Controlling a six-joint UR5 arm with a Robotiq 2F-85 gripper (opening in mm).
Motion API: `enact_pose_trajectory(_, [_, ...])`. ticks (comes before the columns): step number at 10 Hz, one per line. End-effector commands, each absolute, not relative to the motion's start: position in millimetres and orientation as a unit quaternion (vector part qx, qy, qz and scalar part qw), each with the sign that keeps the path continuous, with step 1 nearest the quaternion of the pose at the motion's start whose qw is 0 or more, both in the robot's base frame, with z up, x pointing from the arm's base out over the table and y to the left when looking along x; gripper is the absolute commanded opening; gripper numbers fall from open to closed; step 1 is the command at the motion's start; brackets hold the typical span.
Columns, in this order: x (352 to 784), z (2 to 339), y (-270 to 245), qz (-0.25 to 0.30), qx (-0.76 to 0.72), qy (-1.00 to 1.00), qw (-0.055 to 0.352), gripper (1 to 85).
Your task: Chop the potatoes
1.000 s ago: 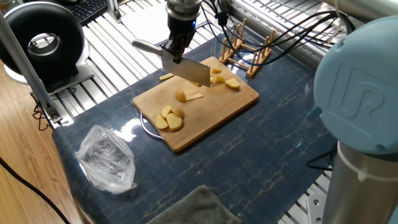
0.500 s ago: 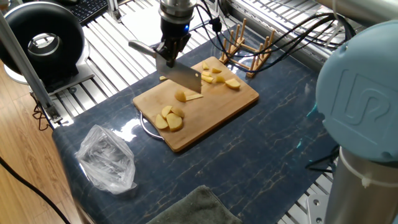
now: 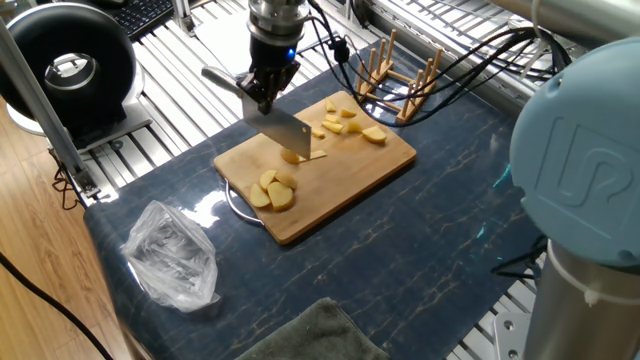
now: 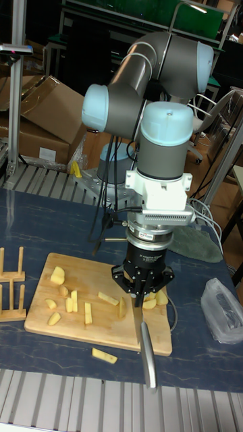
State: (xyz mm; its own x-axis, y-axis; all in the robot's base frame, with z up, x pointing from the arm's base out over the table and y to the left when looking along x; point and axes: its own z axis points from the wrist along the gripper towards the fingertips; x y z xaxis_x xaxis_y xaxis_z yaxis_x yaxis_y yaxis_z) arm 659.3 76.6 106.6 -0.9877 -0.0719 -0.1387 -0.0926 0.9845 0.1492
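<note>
The black two-finger gripper (image 3: 262,88), clamped on the blade of a steel cleaver (image 3: 283,132), appears to be bringing the blade down on a pale-yellow peeled potato piece (image 3: 291,155) at the centre of the rectangular bamboo cutting board (image 3: 385,159), so the next move calls for a straight downward press.

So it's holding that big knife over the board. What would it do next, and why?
Probably press the knife straight down. The gripper is shut on its blade, and the blade sits over a rounded potato piece near the middle of the bamboo board, which looks uncut.
</note>
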Motion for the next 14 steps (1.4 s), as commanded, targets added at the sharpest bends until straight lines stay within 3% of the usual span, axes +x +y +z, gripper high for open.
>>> enact_pose_trajectory(1, [664, 102, 72, 0.077, -0.047, 0.993, 0.072, 1.0])
enact_pose_trajectory(4, [660, 118, 45, 0.062, -0.085, 0.993, 0.056, 1.0])
enact_pose_trajectory(9, [665, 98, 24, 0.054, -0.103, 0.989, 0.089, 1.0])
enact_pose_trajectory(14, [664, 91, 34, 0.065, -0.085, 0.99, 0.093, 1.0])
